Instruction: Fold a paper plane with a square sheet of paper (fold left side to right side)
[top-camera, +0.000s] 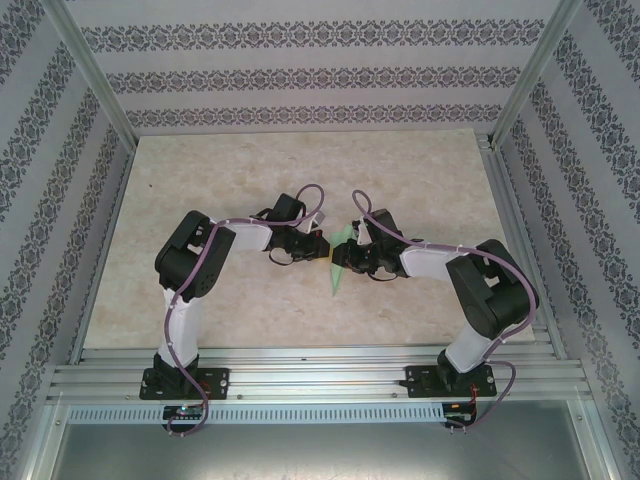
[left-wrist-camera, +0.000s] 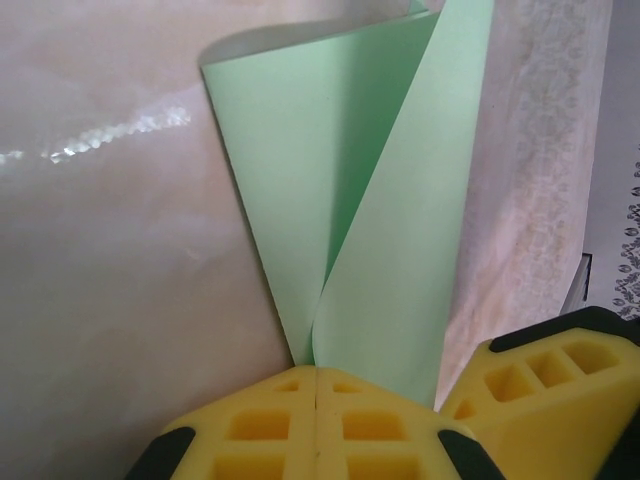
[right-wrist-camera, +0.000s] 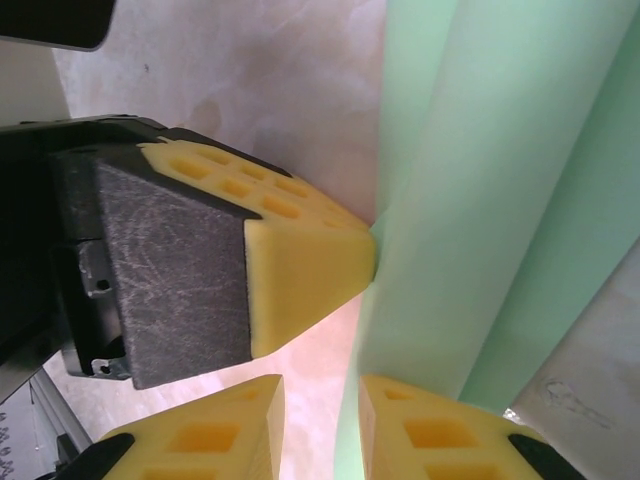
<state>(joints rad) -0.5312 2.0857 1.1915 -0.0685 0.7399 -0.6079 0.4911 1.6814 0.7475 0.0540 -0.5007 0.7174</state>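
Patterned walls (top-camera: 300, 40) ring a pale table (top-camera: 200, 170). At its middle, the left gripper (left-wrist-camera: 316, 378) is clamped tight on the green sheet of paper (left-wrist-camera: 380, 200), which stands curled and lifted between the two arms. Opposite, the right gripper (right-wrist-camera: 320, 405) has its jaws part-way apart around the sheet's lower edge. I'd carry the flap rightward gently and match the edges before pressing any crease.
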